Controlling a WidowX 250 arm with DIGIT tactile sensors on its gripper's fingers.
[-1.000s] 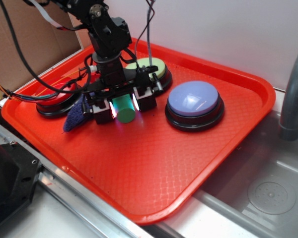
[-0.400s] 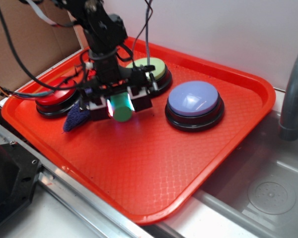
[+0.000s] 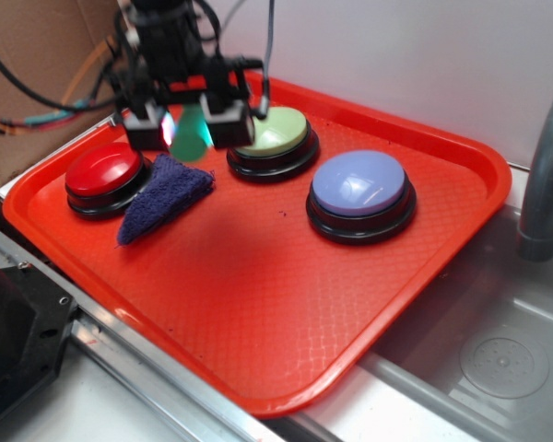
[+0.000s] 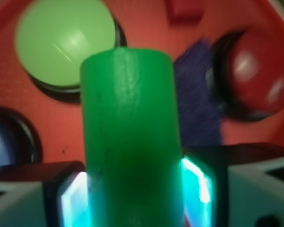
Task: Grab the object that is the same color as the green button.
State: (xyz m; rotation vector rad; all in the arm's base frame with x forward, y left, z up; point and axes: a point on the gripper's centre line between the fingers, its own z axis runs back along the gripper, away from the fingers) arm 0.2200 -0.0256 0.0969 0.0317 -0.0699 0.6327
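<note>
A green cylinder, the object [image 3: 191, 132] [image 4: 130, 132], hangs in the air above the tray's back left part, clamped between the two lit pads of my gripper [image 3: 186, 129] [image 4: 135, 187]. The gripper is shut on it. In the wrist view the cylinder fills the middle, with the tray far below. The green button [image 3: 275, 133] [image 4: 65, 42], a pale lime dome on a black base, sits on the tray just right of the gripper.
On the red tray [image 3: 286, 304] lie a red button [image 3: 104, 171], a lavender-blue button [image 3: 360, 184] and a dark blue cloth [image 3: 162, 194]. A red block [image 4: 184, 9] shows in the wrist view. A metal sink [image 3: 498, 359] and grey faucet [image 3: 544, 175] are at the right.
The gripper has risen off the tray, carrying the green cylinder with it. The cloth and red button, partly hidden before, now show fully.
</note>
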